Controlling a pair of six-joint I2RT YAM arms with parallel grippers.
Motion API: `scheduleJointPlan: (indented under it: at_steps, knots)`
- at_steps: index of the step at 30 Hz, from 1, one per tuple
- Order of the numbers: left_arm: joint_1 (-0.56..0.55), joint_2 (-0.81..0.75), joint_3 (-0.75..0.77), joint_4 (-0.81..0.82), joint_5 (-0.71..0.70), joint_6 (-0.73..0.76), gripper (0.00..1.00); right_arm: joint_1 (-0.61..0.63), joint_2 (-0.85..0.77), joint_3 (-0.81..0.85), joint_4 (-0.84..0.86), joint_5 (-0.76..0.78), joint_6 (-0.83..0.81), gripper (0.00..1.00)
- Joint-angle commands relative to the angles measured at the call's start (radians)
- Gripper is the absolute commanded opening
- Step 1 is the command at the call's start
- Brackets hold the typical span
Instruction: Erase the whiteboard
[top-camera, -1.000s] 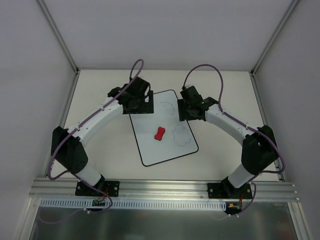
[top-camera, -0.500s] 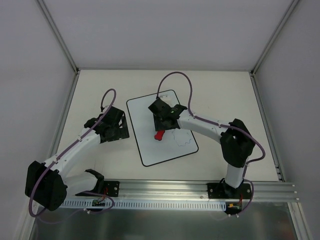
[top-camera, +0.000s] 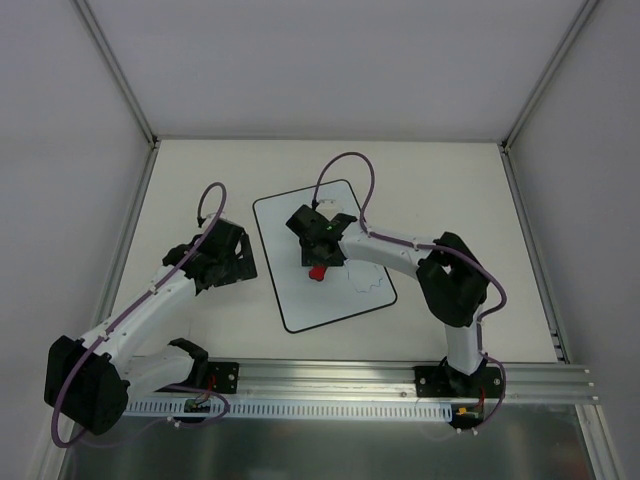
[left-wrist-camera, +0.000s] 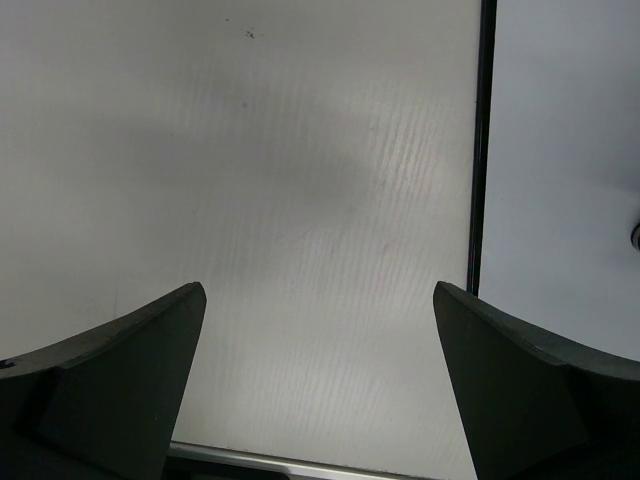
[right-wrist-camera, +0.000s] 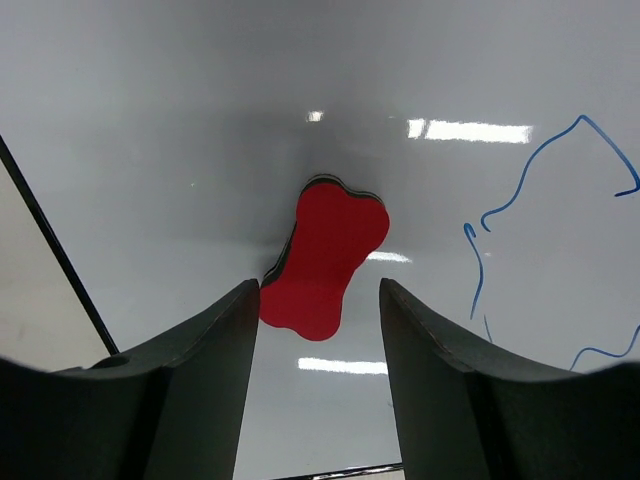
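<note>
The whiteboard (top-camera: 300, 305) lies flat mid-table, with a thin wavy doodle (top-camera: 371, 284) on its right part. The red bone-shaped eraser (top-camera: 317, 271) lies on the board's middle. My right gripper (top-camera: 318, 250) hangs over the eraser's far end. In the right wrist view it (right-wrist-camera: 318, 285) is open, and its fingers (right-wrist-camera: 210, 350) straddle the near end of the eraser (right-wrist-camera: 330, 250). A blue doodle (right-wrist-camera: 540, 160) runs to the right. My left gripper (top-camera: 228, 255) is open and empty over the bare table, left of the board. In the left wrist view (left-wrist-camera: 318, 292) the whiteboard's black edge (left-wrist-camera: 480, 150) shows at right.
The table is walled by white panels with metal posts (top-camera: 115, 70) at the back corners. An aluminium rail (top-camera: 330, 375) runs along the near edge by the arm bases. A silver strip (left-wrist-camera: 300, 463) shows at the bottom of the left wrist view.
My left arm has pulled back from the board's far left corner to the table left of it. My right gripper has swung from the board's right edge to over the eraser.
</note>
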Motion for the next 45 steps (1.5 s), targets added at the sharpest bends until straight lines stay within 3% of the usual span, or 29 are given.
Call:
scheduleJointPlan:
  at_steps: [1,12,22,23,29,33,40,45]
  knots:
    - [0.005,-0.015,-0.015,0.018,0.001,-0.007,0.99,0.004,0.024,0.041,-0.018,0.040,0.073,0.56]
    - [0.005,-0.002,-0.015,0.035,0.026,0.004,0.99,-0.010,0.070,0.046,-0.022,0.057,0.131,0.53]
    - [0.005,0.062,0.015,0.063,0.063,0.010,0.99,-0.021,0.073,0.042,-0.022,0.057,0.119,0.30]
    - [0.007,0.090,0.023,0.064,0.069,0.013,0.96,-0.021,0.061,0.042,-0.022,0.078,0.093,0.23]
    - [0.005,0.267,0.126,0.093,0.095,0.027,0.80,-0.073,0.024,0.061,-0.021,0.107,-0.074,0.07]
    - [0.004,0.405,0.250,0.113,0.124,0.045,0.65,-0.125,0.028,0.087,-0.019,0.106,-0.212,0.05]
    - [-0.006,0.633,0.422,0.126,0.176,0.063,0.52,-0.229,0.039,0.093,-0.019,0.014,-0.320,0.04]
    - [-0.019,0.741,0.483,0.133,0.191,0.059,0.50,-0.272,0.038,0.101,-0.019,-0.046,-0.386,0.04]
